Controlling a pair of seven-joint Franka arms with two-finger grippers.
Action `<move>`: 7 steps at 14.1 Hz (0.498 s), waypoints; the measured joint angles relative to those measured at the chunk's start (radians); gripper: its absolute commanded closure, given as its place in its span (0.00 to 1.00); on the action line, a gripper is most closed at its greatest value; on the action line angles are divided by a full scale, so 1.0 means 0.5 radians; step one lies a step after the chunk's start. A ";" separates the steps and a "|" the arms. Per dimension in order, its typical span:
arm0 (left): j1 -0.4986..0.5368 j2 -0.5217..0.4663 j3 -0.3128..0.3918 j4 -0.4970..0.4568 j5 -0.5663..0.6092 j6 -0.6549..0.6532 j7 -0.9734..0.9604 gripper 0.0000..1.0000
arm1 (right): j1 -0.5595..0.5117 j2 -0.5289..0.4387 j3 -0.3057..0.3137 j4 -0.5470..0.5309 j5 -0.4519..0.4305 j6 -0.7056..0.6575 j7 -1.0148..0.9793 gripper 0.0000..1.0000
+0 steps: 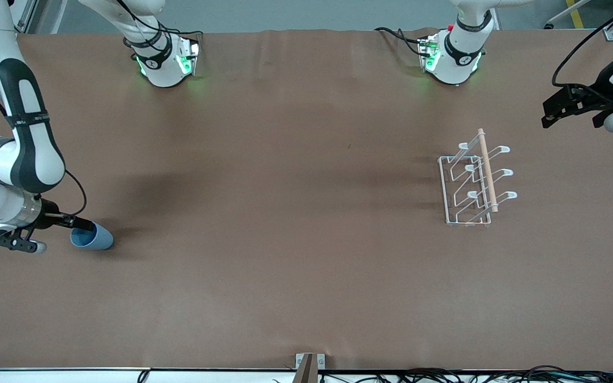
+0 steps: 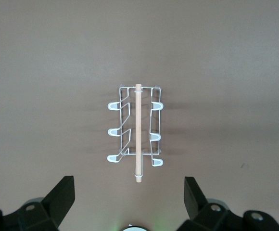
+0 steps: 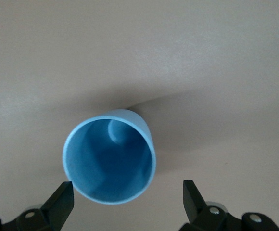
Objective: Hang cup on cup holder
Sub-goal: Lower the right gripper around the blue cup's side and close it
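Cup [image 1: 92, 236] stands upright on the counter [image 1: 285, 239] at the right arm's end, open mouth facing up. Right end effector sits low, just beside the rim; its fingers [image 3: 60, 202] are spread wide on either side of the cup [image 3: 109, 160] mouth, not gripping it. Cup interior is plain blue; no label or writing readable.

Left end effector [image 1: 570, 109] hangs over the counter at the left arm's end, fingers [image 2: 62, 197] wide apart, holding nothing. Cup holder [image 1: 475, 181] stands upright on the counter near it, well apart from the cup. Wooden rod [image 2: 138, 132] runs along its top, with white looped prongs [image 2: 113, 131] angled out on both sides.
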 measured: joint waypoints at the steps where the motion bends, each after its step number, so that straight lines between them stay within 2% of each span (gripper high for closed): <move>1: 0.000 0.000 0.000 0.000 0.000 -0.002 0.000 0.00 | -0.006 0.007 0.000 0.000 0.004 0.001 0.000 0.02; 3: 0.000 0.000 -0.002 -0.001 0.000 -0.004 0.000 0.00 | -0.013 0.033 0.000 -0.001 0.007 0.054 0.000 0.03; 4: 0.000 0.000 -0.002 -0.001 0.000 -0.004 0.000 0.00 | -0.016 0.056 0.000 -0.001 0.007 0.103 0.000 0.07; 5: 0.000 0.000 -0.003 -0.002 0.000 -0.005 0.000 0.00 | -0.020 0.082 0.000 -0.001 0.008 0.151 0.000 0.21; 6: 0.000 0.000 -0.004 -0.002 -0.002 -0.005 0.000 0.00 | -0.025 0.110 0.000 -0.002 0.008 0.184 0.000 0.65; 7: 0.000 0.000 -0.005 -0.002 -0.009 -0.005 0.000 0.00 | -0.028 0.131 0.000 -0.001 0.008 0.202 0.000 0.84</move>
